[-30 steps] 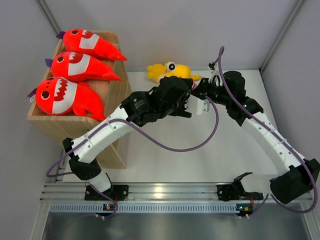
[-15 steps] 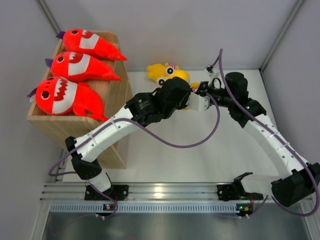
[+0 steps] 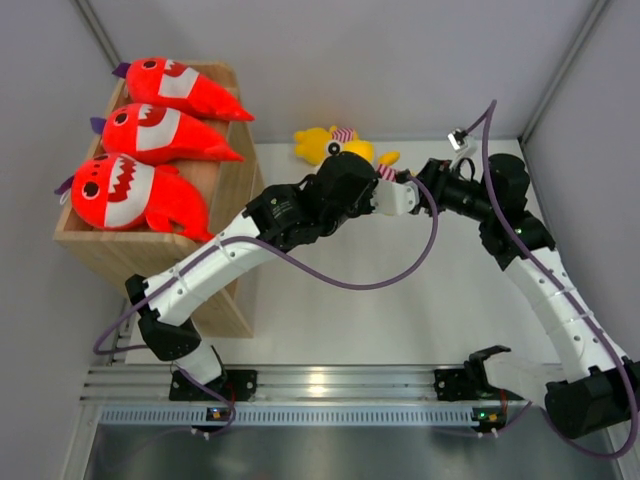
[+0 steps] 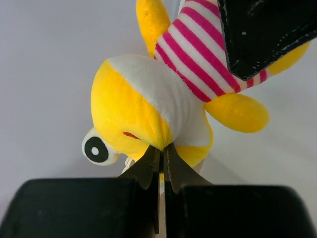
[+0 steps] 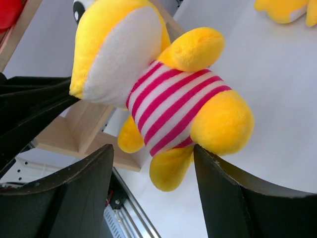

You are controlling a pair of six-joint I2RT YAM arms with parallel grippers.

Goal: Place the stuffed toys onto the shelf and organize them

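Pulling back to its own side over the last second, the right arm has drawn its elbow out toward the right wall, and the right gripper now stands just off the yellow toy. Its jaws are spread wide and hold nothing, and the toy's feet sit in the gap between them. The left gripper has the toy: its jaws are pinched tight on a fold of plush at the head.

The yellow toy looks lifted off the table out in the middle, between the two wrists. Its long axis runs roughly left to right, with the head toward the left arm and the striped body and feet toward the right arm. A second yellow toy lies on the table just beyond, near the far wall.

The shelf stands at the far left. Three red sharks lie side by side across its top, heads to the left and pointed tails reaching over the right rim. A strip of bare wood shows by the nearest shark's tail.

White tabletop spreads wide between the arms and the metal rail at the near edge. Plain grey walls close in the far side and both flanks.
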